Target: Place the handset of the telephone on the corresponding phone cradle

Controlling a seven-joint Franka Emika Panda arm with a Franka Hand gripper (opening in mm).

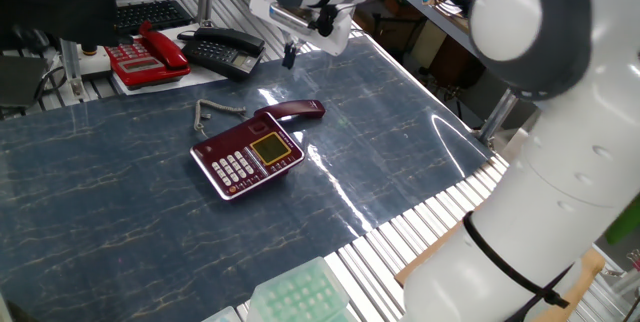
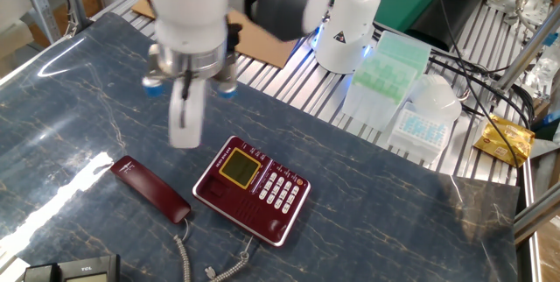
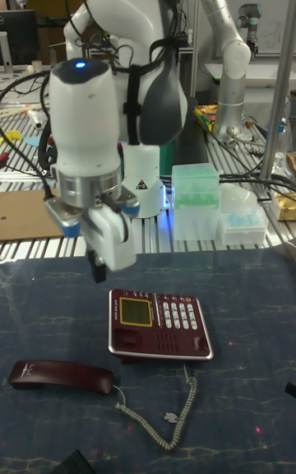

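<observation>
Handset [image 2: 150,187] flat on blue marbled surface [image 2: 394,203], apart from telephone [image 2: 252,190], off its cradle [image 3: 156,348], tool [image 3: 98,270] hovering above, empty, jaws shut, open room all around

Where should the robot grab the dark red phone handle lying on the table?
Probably round the middle of the handset, coming straight down from above. It lies flat and is long and slim, so the claw could close across its narrow sides. The middle also stays away from the cord at one end.
</observation>
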